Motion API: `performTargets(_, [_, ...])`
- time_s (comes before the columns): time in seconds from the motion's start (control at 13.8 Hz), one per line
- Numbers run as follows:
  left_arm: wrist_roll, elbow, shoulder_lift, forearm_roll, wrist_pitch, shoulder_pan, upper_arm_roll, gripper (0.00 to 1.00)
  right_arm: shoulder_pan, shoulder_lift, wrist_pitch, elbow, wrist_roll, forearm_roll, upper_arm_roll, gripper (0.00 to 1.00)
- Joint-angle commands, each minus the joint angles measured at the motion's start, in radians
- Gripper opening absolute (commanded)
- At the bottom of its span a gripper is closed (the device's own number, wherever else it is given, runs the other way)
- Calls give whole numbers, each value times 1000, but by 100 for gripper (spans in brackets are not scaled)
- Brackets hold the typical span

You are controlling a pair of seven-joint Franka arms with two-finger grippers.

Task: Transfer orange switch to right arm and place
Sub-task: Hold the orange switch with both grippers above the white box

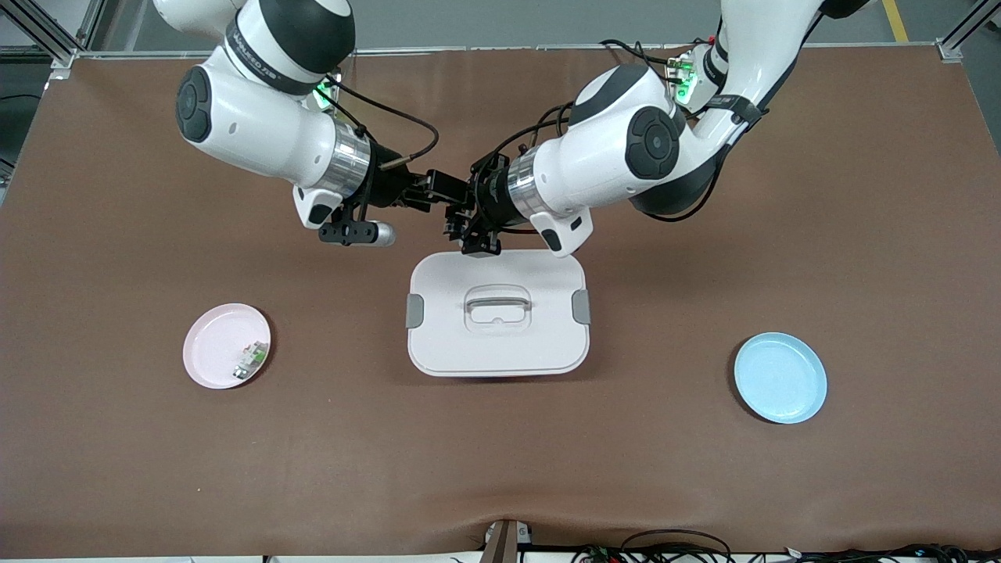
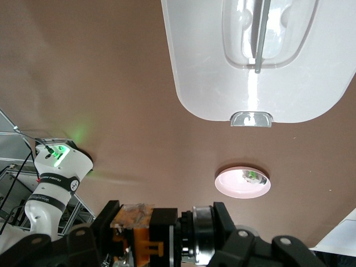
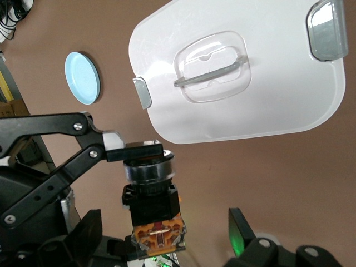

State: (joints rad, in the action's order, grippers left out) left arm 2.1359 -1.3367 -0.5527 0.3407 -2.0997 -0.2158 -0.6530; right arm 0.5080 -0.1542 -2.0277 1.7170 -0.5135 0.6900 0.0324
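the orange switch [image 3: 151, 200] hangs between both grippers above the white lidded box [image 1: 497, 313]. the left gripper [image 3: 142, 151] pinches it lengthwise, between its silver ring end and its orange end; the right gripper [image 2: 133, 233] is open, not holding it. you're handling a small, light, rigid part with a slick ring, so grip the squarer body.

Your right arm [image 1: 258, 129] and left arm [image 1: 626, 152] both reach in from their bases, wrists slanted downward and pointing at each other. The right gripper [image 1: 438, 188] and left gripper [image 1: 460, 213] meet fingertip to fingertip, up in the air. The left one's fingers are clamped on a small part; the right one's are open.
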Motion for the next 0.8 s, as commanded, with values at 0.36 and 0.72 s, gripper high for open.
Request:
performTargets(0.36, [13, 24, -9, 4, -5, -14, 6, 0, 33, 4, -12, 19, 15, 20, -6, 100])
performTargets(0.72, [13, 24, -10, 4, -5, -14, 6, 0, 33, -2, -11, 18, 12, 20, -6, 52])
